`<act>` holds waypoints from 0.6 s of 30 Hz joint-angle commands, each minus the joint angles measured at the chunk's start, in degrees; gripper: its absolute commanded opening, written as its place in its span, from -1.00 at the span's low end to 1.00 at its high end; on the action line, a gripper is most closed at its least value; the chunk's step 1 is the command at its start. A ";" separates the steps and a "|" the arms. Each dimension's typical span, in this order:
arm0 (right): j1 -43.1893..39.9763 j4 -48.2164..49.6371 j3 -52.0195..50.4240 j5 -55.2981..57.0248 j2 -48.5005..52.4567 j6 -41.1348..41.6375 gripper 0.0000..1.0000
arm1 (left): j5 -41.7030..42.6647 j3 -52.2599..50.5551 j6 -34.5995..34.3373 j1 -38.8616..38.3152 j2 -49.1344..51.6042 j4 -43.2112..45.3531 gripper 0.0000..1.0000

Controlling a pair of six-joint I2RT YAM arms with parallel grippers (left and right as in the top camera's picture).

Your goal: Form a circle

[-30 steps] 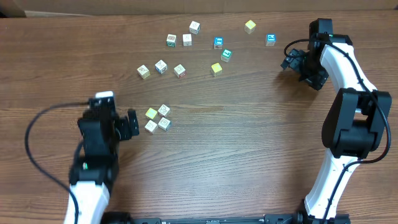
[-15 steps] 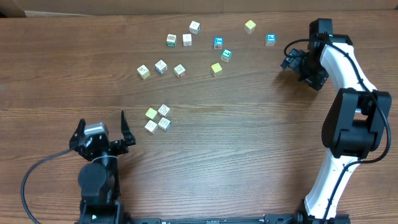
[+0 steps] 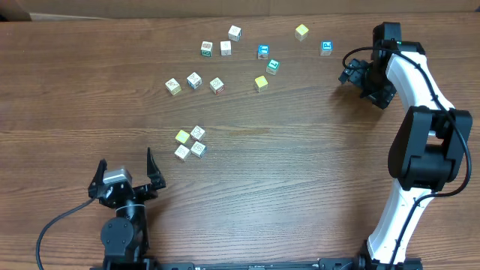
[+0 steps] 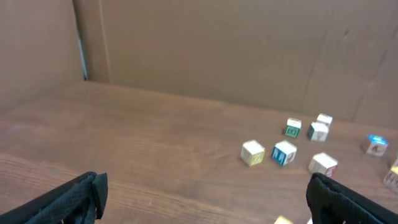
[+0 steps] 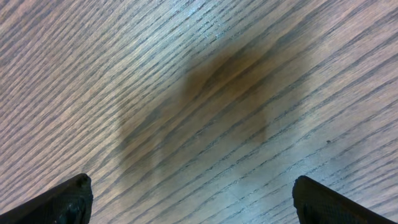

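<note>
The circle (image 3: 197,133) is a tight cluster of four tiny cubes on the wood table, left of centre in the overhead view. One is plain yellow (image 3: 182,136) and the others are pale wood with printed faces. My left gripper (image 3: 125,161) stands open near the front edge, down and left of the cluster and apart from it. In the left wrist view, the left gripper (image 4: 202,208) holds nothing, and a yellow corner (image 4: 283,220) peeks in at the bottom. My right gripper (image 3: 349,73) hangs open at the far right, and the right wrist view shows only bare wood under the right gripper (image 5: 193,205).
Several loose cubes lie scattered across the back of the table, from a pale one (image 3: 173,86) on the left to a blue-faced one (image 3: 326,47) beside the right arm. A few of them (image 4: 285,152) appear ahead of the left fingers. A cardboard wall (image 4: 217,50) rises behind the table.
The left arm has drawn back from beside the cluster to the front edge, its open fingers now pointing toward the far side. The right arm and all the cubes stay put.
</note>
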 commanded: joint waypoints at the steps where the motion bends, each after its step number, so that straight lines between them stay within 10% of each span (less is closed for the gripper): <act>1: 0.02 0.17 1.07 -0.13 -0.74 -0.02 1.00 | -2.19 -0.35 -1.05 0.26 -3.87 -4.09 0.99; 18: 0.02 0.20 1.07 -0.13 -0.74 0.00 1.00 | 4.61 -0.35 0.94 -2.05 -4.02 -5.14 1.00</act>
